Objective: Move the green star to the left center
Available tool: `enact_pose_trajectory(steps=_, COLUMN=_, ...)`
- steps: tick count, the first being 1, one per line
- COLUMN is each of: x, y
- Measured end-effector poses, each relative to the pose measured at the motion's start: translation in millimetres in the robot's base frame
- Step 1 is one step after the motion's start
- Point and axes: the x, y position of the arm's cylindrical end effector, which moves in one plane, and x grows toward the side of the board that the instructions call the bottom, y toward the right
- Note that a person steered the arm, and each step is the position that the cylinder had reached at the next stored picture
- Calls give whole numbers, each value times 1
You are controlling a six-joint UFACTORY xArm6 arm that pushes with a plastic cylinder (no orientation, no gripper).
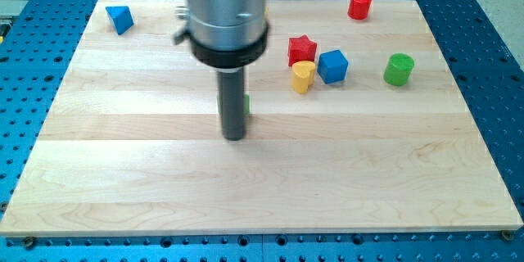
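In the camera view, my tip (235, 137) rests on the wooden board (123, 180) a little left of its middle, the dark rod rising from it into a wide silver-and-black housing that fills the top of the picture. There are no jaws on this arm — only the rod, so nothing is grasped or released.

The green star (247, 105) is almost wholly hidden behind the rod; just thin green slivers peek out at the rod's left and right edges, slightly above the tip, so its shape cannot be made out here. It seems to sit right against the rod, on its far side.

To the right, a red star (301, 49) sits just beside a blue cube (332, 66), with a yellow block (303, 76) tucked close in front of them. Farther right stands a green cylinder (399, 69). A red cylinder (359, 5) stands near the far edge, and a blue triangular block (120, 19) lies in the far left corner — well apart from the rest.
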Motion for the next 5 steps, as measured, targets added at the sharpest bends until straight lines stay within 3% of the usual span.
enact_pose_trajectory(steps=1, x=6, y=64)
enact_pose_trajectory(steps=2, x=-38, y=15)
enact_pose_trajectory(steps=3, x=-33, y=-88)
enact_pose_trajectory(steps=4, x=-32, y=-106)
enact_pose_trajectory(steps=5, x=-54, y=-46)
